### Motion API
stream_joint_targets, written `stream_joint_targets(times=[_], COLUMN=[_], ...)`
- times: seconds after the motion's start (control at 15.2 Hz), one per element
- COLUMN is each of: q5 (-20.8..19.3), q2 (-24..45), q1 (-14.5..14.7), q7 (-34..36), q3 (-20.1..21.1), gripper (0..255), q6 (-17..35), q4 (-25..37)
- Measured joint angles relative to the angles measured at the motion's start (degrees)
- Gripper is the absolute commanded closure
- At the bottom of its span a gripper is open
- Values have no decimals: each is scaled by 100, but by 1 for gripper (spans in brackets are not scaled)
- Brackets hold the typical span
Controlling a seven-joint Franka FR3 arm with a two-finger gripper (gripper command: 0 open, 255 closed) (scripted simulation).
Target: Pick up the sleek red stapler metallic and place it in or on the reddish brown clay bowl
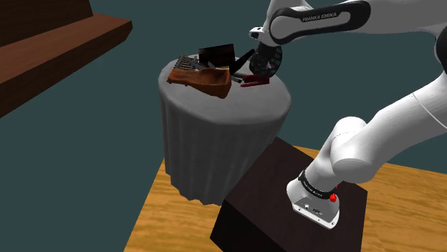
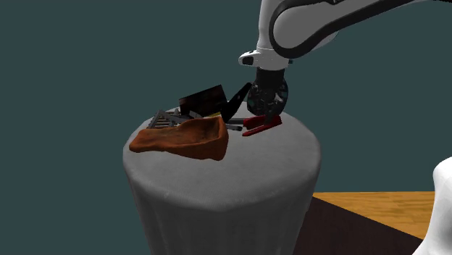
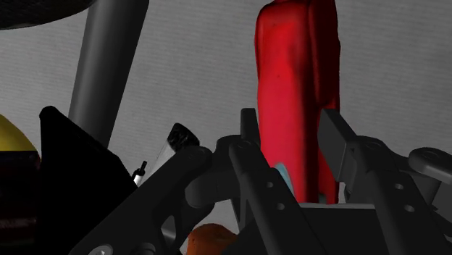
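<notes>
Item: red stapler point(image 2: 262, 127), lying flat near the desk point(image 2: 239, 181) edge at the second exterior view's right, close by the reddish-brown bowl point(image 2: 190, 138).
Handling, judged: stiff, glossy, probably slippery, fairly light; best taken across the long sides, mid-body.
Tool point(image 3: 290, 123): narrow, clasping the stapler's flanks.
Arm: reached over the desk, wrist pointing steeply down.

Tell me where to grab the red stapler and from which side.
Grip the red stapler across its narrow width, about mid-length, coming straight down from above. It lies flat on the table, long and slim, so its two long sides suit the gripper, which hangs over it. The brown bowl sits by one end, so side approaches look riskier.
</notes>
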Motion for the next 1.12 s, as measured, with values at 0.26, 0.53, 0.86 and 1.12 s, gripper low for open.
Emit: stream_joint_targets(times=[0.26,0.53,0.86,1.12], q5=[13,33,73,99], q2=[-80,-136,-141,-143], q1=[9,19,42,53], q7=[-2,-20,-53,-89], q3=[55,102,147,174], gripper=[255,255,255,255], q6=[-314,-636,-1015,-1320], q4=[234,503,876,1181])
